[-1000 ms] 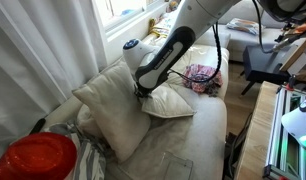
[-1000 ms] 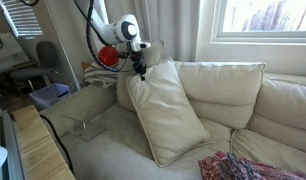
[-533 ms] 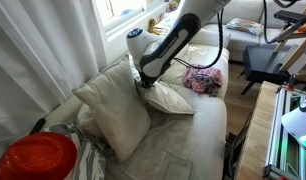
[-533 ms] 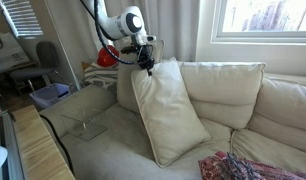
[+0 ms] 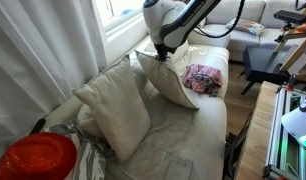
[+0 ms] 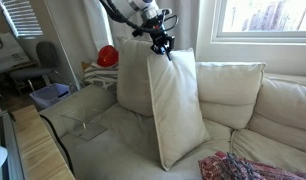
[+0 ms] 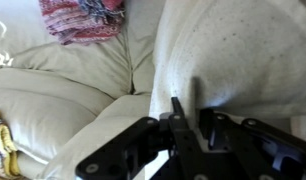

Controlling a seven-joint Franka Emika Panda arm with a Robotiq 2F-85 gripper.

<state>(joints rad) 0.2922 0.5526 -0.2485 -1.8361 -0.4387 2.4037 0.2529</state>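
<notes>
The gripper [image 6: 167, 48] is nearly closed, pinching the top edge of the cream throw pillow [image 6: 178, 105]. The pillow therefore stands upright, held by that edge, with its lower end down on the sofa [image 6: 283, 110] seat, just beside a second cream pillow [image 5: 113, 112]; the wrist view shows fabric bunched between the fingers [image 7: 179, 112]. The arm [image 5: 178, 15] reaches in from above the backrest, wrist bent so the claw points steeply down, apart from the knitted multicoloured cloth [image 5: 201, 78].
</notes>
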